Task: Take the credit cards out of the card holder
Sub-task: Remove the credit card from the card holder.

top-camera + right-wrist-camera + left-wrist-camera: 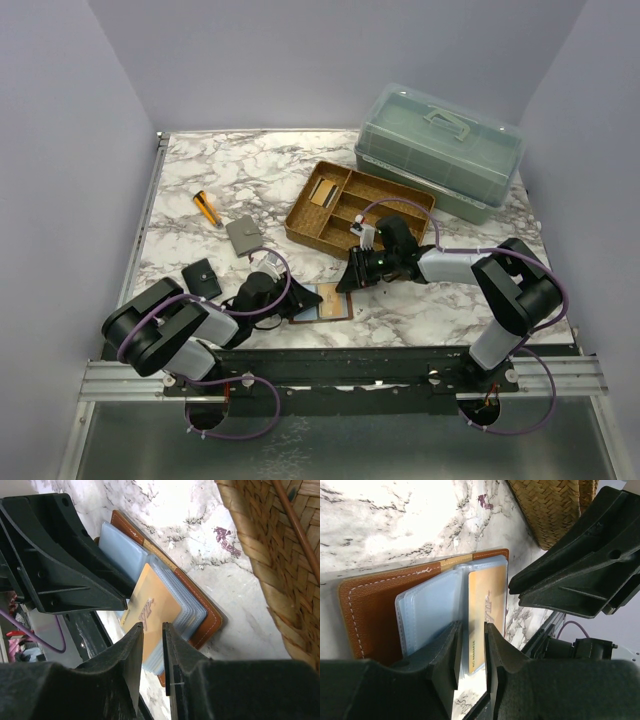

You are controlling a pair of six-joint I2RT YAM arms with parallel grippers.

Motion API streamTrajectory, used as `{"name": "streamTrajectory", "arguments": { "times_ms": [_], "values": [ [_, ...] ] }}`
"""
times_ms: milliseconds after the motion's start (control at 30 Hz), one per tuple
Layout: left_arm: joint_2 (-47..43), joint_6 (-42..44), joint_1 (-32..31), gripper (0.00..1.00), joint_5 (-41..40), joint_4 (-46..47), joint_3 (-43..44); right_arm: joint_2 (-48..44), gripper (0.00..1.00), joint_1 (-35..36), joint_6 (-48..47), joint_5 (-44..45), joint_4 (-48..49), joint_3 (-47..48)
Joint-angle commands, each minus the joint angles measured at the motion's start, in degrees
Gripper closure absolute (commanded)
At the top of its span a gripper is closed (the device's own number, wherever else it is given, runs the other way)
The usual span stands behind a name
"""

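Note:
The card holder [312, 312] lies open on the marble near the front edge, brown leather [370, 615] outside, light-blue sleeves inside. A tan-gold credit card [487, 605] lies on its sleeves; it also shows in the right wrist view [150, 605]. My left gripper [472, 632] hovers over the card's end and the sleeves, jaws a narrow gap apart, holding nothing. My right gripper [152, 630] faces it from the other side, over the same card, jaws also narrowly apart and empty. Other cards are hidden in the sleeves.
A wicker tray [395, 197] stands just behind the right gripper, with a tan card [322, 191] in one compartment. A green lidded box [440, 150] is at the back right. A grey wallet [243, 235], a black wallet [204, 278] and an orange pen [208, 208] lie to the left.

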Motion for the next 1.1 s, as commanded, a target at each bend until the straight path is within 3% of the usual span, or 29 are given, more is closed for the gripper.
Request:
{"name": "streamTrajectory", "arguments": {
  "times_ms": [0,200,467,1067],
  "values": [
    [0.4,0.9,-0.5,0.7,1.1,-1.0,0.9,1.2,0.72,0.2,-0.1,-0.2,-1.8,1.6],
    [0.6,0.5,-0.6,0.71,0.5,-1.0,0.5,2.4,0.72,0.2,-1.5,5.9,-5.3,2.7],
    [2.2,0.2,-0.6,0.76,0.0,-1.0,0.7,2.5,0.67,0.2,-1.6,6.5,-6.2,2.9],
    [4.5,0.8,-0.6,0.94,1.7,-0.1,2.0,2.7,0.71,0.3,1.3,-5.6,-2.5,2.2]
  ]
}}
